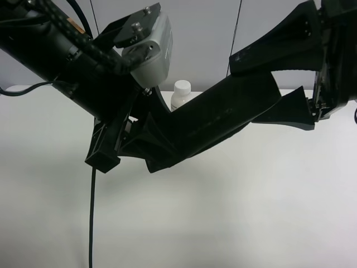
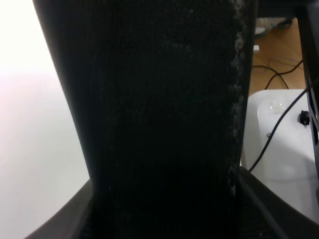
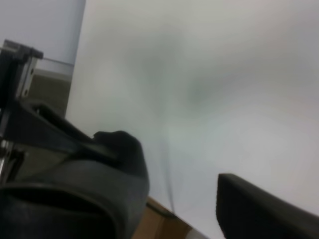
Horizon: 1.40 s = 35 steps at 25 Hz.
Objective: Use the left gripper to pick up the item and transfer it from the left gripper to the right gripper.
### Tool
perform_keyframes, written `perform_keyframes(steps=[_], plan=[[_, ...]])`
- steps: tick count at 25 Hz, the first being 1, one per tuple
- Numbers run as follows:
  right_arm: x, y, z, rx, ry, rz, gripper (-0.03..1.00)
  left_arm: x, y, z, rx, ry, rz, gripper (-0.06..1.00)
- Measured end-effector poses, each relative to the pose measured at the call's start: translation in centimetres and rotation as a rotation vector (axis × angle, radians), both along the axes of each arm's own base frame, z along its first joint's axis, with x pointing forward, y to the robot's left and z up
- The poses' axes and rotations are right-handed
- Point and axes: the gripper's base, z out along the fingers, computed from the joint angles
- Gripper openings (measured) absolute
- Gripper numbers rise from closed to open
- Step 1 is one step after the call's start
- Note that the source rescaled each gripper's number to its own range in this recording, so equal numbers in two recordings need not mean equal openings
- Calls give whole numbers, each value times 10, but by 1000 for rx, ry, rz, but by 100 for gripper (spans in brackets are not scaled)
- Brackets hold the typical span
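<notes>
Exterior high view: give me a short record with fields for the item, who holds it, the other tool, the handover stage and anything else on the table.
item: black item, long and flat, lifted clear of the table, tilted
held by: left tool, shut on it
other tool: right tool, open, one jaw above and one below the item's far end; whether they touch it cannot be told
handover: not yet done
also there: white bottle, upright on the table behind the arms
</notes>
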Motion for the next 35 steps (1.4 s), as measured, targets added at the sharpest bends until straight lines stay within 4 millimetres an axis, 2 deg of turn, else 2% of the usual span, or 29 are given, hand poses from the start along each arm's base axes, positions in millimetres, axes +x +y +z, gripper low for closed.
perform_keyframes(steps=[8,10,13,15,17,18,28,29,30,31,32,33,35], plan=[[-1,1,1,28,38,8,100,1,-1,1,-15,-8,2,2],[-2,2,1,33,48,17,97,1,-1,1,-15,-9,3,2],[-3,2,1,34,50,22,80,1,-1,1,-16,-9,3,2],[-3,2,1,34,50,22,60,1,-1,1,-16,-9,3,2],[-3,2,1,34,51,21,31,1,-1,1,-16,-9,3,2],[-3,1,0,21,53,16,24,1,-1,1,-14,-10,2,1],[-2,0,-1,13,72,0,21,3,1,0,13,-46,-1,2],[-2,0,-1,13,72,-3,17,2,2,0,23,-60,-6,32],[-1,0,-1,15,71,-6,11,3,2,0,29,-63,-1,57],[-1,0,0,25,74,-9,8,4,2,0,29,-61,13,74],[-1,0,0,28,74,-10,7,5,2,0,27,-59,30,86],[-1,0,0,28,74,-10,7,5,2,0,26,-58,40,93],[-1,0,0,29,75,-9,7,6,2,0,24,-60,45,97]])
